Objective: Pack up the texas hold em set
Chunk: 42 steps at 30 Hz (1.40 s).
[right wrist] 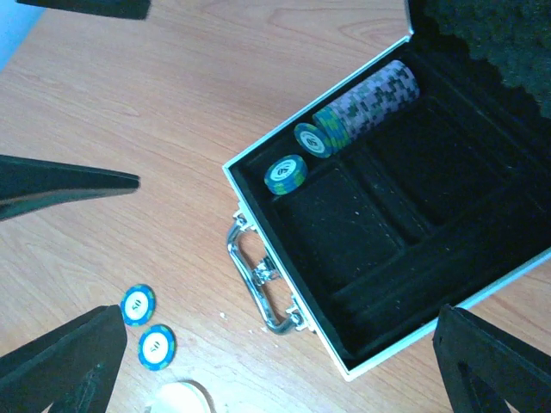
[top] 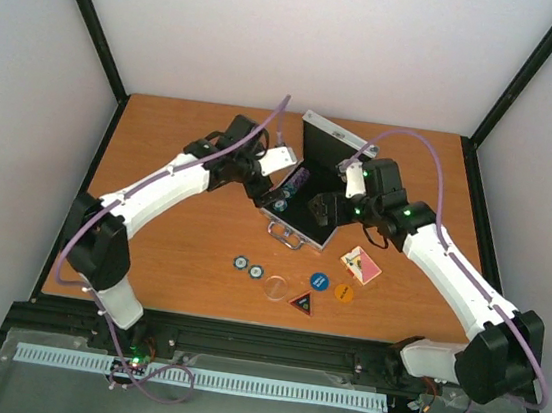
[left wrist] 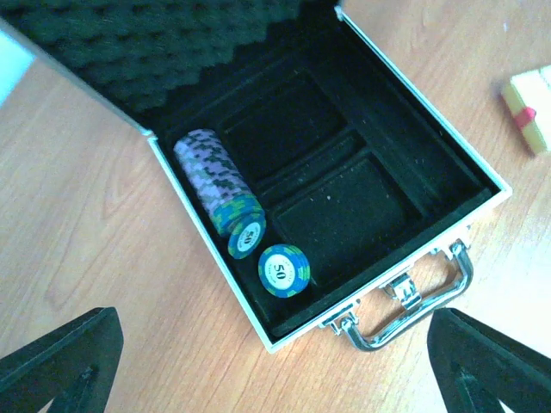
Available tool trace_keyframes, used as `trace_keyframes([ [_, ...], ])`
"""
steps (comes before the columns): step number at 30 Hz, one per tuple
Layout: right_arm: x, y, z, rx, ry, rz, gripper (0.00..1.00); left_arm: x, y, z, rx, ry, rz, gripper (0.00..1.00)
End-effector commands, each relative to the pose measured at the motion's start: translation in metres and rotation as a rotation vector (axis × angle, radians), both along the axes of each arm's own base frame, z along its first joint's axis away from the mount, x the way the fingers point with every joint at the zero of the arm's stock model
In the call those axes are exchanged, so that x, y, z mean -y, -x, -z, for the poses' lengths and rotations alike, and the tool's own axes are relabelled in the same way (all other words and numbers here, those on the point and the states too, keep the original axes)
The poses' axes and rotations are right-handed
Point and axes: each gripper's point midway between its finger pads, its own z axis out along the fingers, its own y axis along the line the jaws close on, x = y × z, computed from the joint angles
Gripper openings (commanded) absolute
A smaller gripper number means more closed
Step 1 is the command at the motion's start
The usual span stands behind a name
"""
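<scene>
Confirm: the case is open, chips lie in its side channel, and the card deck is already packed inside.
One thing is wrong: the top view shows the card deck on the table beside the open case. Chips do lie in its channel.

A brown wooden table [top: 178, 144] fills the middle of the top view. Plain white walls [top: 308, 29] stand behind it, with black corner bars [top: 88, 17]. A long white slotted strip [top: 234, 383] lies along the bottom.

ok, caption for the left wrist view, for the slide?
Left hand open over the open case: chips along one side, card wells empty, card deck outside.
</scene>
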Motion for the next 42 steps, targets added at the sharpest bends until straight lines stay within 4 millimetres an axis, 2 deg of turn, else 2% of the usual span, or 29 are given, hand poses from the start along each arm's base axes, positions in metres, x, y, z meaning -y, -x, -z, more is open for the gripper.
trace_keyframes([
  [1, -0.012, -0.004, 0.004, -0.025, -0.075, -0.012, 1.0, -0.017, -0.013, -0.056, 0.07, 0.174, -0.16, 1.0],
  [3, -0.017, -0.004, 0.011, -0.056, -0.094, -0.019, 1.0, -0.033, -0.015, -0.067, 0.062, 0.22, -0.241, 1.0],
  [6, -0.028, -0.005, 0.01, -0.079, -0.171, -0.034, 1.0, -0.056, -0.015, -0.075, 0.039, 0.255, -0.358, 1.0],
  [10, -0.045, -0.011, 0.009, -0.117, -0.289, -0.036, 1.0, -0.079, -0.007, -0.074, 0.018, 0.25, -0.474, 1.0],
  [18, -0.08, -0.028, 0.042, -0.245, -0.374, 0.009, 1.0, -0.128, 0.01, -0.054, 0.041, 0.185, -0.715, 1.0],
  [22, -0.101, -0.036, 0.058, -0.282, -0.352, 0.018, 1.0, -0.149, 0.02, -0.061, 0.104, 0.201, -0.797, 1.0],
  [25, -0.105, -0.045, 0.067, -0.28, -0.319, 0.067, 0.99, -0.162, 0.027, -0.076, 0.149, 0.219, -0.844, 1.0],
  [28, -0.1, -0.053, 0.077, -0.282, -0.261, 0.124, 0.94, -0.166, 0.033, -0.082, 0.156, 0.224, -0.847, 1.0],
  [33, -0.093, -0.059, 0.091, -0.318, -0.207, 0.215, 0.58, -0.164, 0.04, -0.077, 0.13, 0.234, -0.832, 1.0],
  [37, -0.092, -0.067, 0.1, -0.315, -0.139, 0.263, 0.55, -0.163, 0.043, -0.076, 0.123, 0.235, -0.818, 1.0],
  [42, -0.085, -0.07, 0.112, -0.204, 0.143, 0.289, 0.58, -0.161, 0.047, -0.078, 0.114, 0.248, -0.805, 1.0],
])
